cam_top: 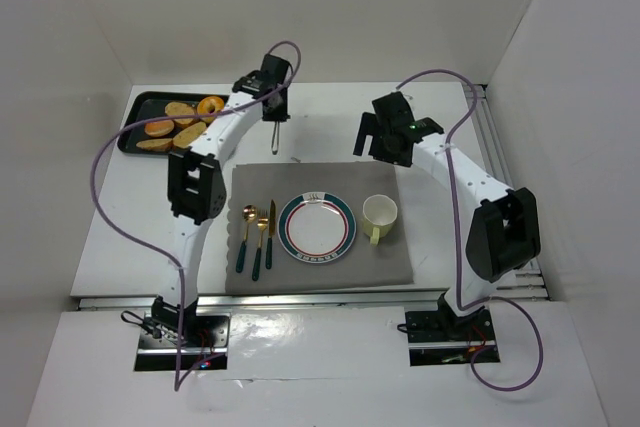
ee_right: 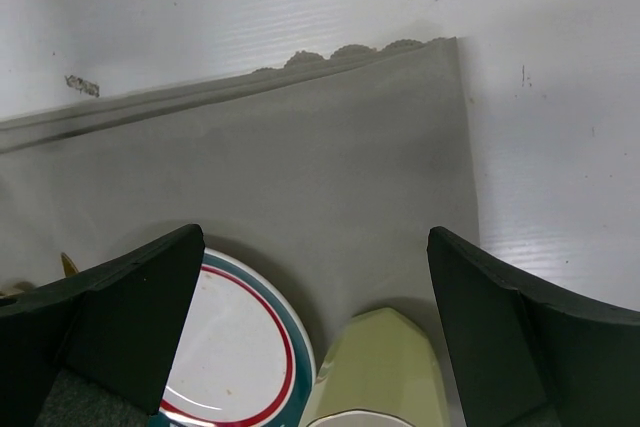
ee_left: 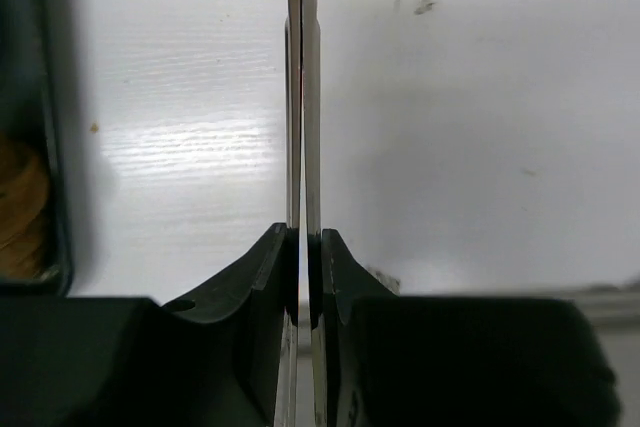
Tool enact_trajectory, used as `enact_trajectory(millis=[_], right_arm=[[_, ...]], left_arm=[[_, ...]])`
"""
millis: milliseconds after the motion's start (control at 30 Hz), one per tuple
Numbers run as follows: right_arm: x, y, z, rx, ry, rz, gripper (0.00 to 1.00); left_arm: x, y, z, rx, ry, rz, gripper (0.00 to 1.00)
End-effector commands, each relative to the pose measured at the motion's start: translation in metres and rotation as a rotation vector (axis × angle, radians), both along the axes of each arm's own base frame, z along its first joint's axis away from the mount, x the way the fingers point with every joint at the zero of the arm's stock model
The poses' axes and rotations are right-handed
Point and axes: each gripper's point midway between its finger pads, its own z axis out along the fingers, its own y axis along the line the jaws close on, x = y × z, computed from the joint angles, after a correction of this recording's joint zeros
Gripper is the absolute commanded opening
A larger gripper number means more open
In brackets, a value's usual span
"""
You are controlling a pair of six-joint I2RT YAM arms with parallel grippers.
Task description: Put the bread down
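Note:
Several toasted bread slices (cam_top: 178, 127) lie in a black tray (cam_top: 135, 112) at the back left. My left gripper (cam_top: 274, 109) is just right of the tray, shut on thin metal tongs (cam_top: 275, 137) that point down at the white table. In the left wrist view the two tong blades (ee_left: 303, 97) lie pressed together between my jaws (ee_left: 305, 247), with the tray edge (ee_left: 50, 147) and some bread (ee_left: 20, 207) at the left. A white plate with a teal and red rim (cam_top: 345, 237) sits on the grey mat. My right gripper (cam_top: 372, 137) is open and empty above the mat's far edge.
A pale green cup (cam_top: 379, 213) stands right of the plate on the grey mat (cam_top: 400, 257); both show under my right gripper (ee_right: 315, 237) as the cup (ee_right: 385, 367) and plate rim (ee_right: 290, 327). Gold and teal cutlery (cam_top: 255, 237) lies left of the plate. White walls enclose the table.

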Motion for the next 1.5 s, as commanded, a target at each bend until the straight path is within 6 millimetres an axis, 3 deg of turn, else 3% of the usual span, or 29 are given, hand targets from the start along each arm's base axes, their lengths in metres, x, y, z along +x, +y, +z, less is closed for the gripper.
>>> enact_trajectory(millis=[0, 33, 67, 100, 133, 167, 200, 233, 267, 367, 467, 700, 833, 900, 1067, 1100, 1200, 1467], right_arm=[[0.003, 0.003, 0.028, 0.04, -0.083, 0.023, 1.0], [0.002, 0.004, 0.028, 0.039, -0.081, 0.037, 1.0], [0.003, 0.003, 0.028, 0.032, -0.084, 0.03, 1.0], [0.003, 0.002, 0.027, 0.026, -0.085, 0.037, 1.0], [0.004, 0.003, 0.033, 0.033, -0.103, 0.037, 1.0], [0.005, 0.0, 0.033, 0.015, -0.109, 0.032, 1.0], [0.007, -0.002, 0.034, 0.006, -0.12, 0.033, 1.0], [0.007, -0.002, 0.034, 0.006, -0.12, 0.033, 1.0], [0.009, -0.001, 0.038, 0.009, -0.129, 0.032, 1.0], [0.014, 0.001, 0.032, 0.0, -0.122, 0.039, 1.0], [0.018, 0.01, 0.026, 0.024, -0.109, 0.064, 1.0], [0.017, 0.011, 0.025, 0.031, -0.109, 0.07, 1.0], [0.015, 0.008, 0.025, 0.023, -0.11, 0.063, 1.0], [0.014, 0.006, 0.024, 0.014, -0.104, 0.057, 1.0], [0.015, 0.007, 0.033, 0.023, -0.112, 0.05, 1.0], [0.016, 0.005, 0.033, 0.016, -0.115, 0.043, 1.0], [0.016, 0.005, 0.033, 0.016, -0.115, 0.043, 1.0], [0.018, 0.006, 0.03, 0.009, -0.098, 0.043, 1.0]], left_arm=[[-0.013, 0.032, 0.132, -0.111, -0.207, 0.026, 0.1], [-0.03, 0.043, 0.145, -0.13, -0.208, 0.038, 0.1], [-0.04, 0.065, 0.145, -0.156, -0.173, 0.07, 0.1], [-0.051, 0.093, 0.133, -0.174, -0.122, 0.143, 0.1], [-0.062, 0.107, 0.132, -0.187, -0.1, 0.17, 0.1], [-0.077, 0.121, 0.147, -0.203, -0.115, 0.197, 0.09], [-0.088, 0.132, 0.146, -0.215, -0.099, 0.224, 0.09], [-0.104, 0.156, 0.132, -0.211, -0.044, 0.29, 0.09], [-0.117, 0.164, 0.143, -0.224, -0.059, 0.301, 0.09], [-0.138, 0.187, 0.138, -0.254, -0.034, 0.349, 0.17], [-0.144, 0.206, 0.137, -0.277, -0.025, 0.388, 0.32], [-0.122, 0.212, 0.126, -0.308, 0.02, 0.36, 0.37], [-0.111, 0.224, 0.107, -0.284, 0.051, 0.405, 0.47], [-0.101, 0.227, 0.107, -0.276, 0.043, 0.395, 0.47], [-0.085, 0.227, 0.084, -0.273, 0.09, 0.364, 0.47], [-0.081, 0.228, 0.09, -0.273, 0.066, 0.361, 0.47], [-0.072, 0.232, 0.08, -0.263, 0.074, 0.37, 0.48], [-0.038, 0.23, 0.079, -0.301, 0.004, 0.341, 0.5]])
